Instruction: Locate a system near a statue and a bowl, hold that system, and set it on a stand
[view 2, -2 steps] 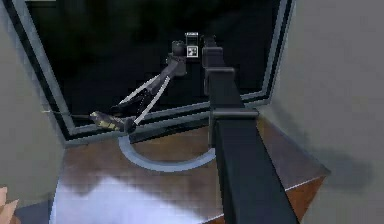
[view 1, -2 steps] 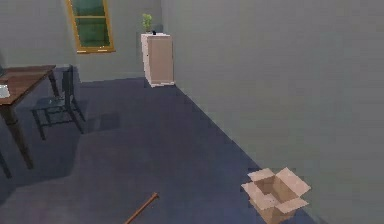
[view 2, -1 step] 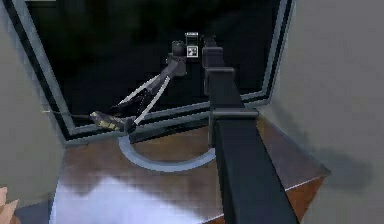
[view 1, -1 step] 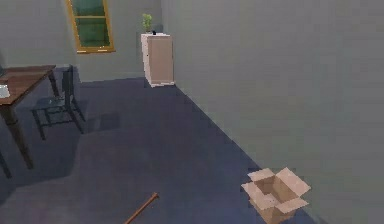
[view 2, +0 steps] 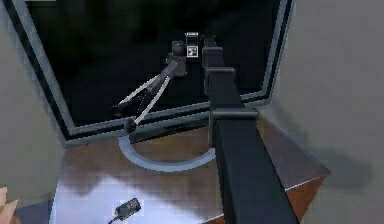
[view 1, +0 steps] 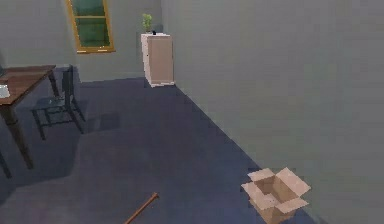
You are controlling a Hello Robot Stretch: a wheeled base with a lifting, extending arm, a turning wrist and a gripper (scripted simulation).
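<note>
Pale grey-blue walls (view 1: 270, 70), dark blue floor (view 1: 150, 140), wood-framed window (view 1: 90, 22) in the upper left, white cabinet (view 1: 157, 58) topped by a potted plant (view 1: 147, 21) upper middle, dark wooden table (view 1: 25, 80) and chair (view 1: 62, 100) at left, open cardboard box (view 1: 277, 193) lower right

floor (view 1: 150, 130) navy | box (view 1: 275, 193) tan | cabinet (view 1: 157, 60) white (plant (view 1: 147, 21) green) | window frame (view 1: 92, 46) yellow | screen (view 2: 90, 60) black

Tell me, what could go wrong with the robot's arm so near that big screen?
The gripper is right in front of the big dark screen, so a push further out might scratch or tip it. The small dark thing lying on the wooden top could get swept off if the arm swings low.
</note>
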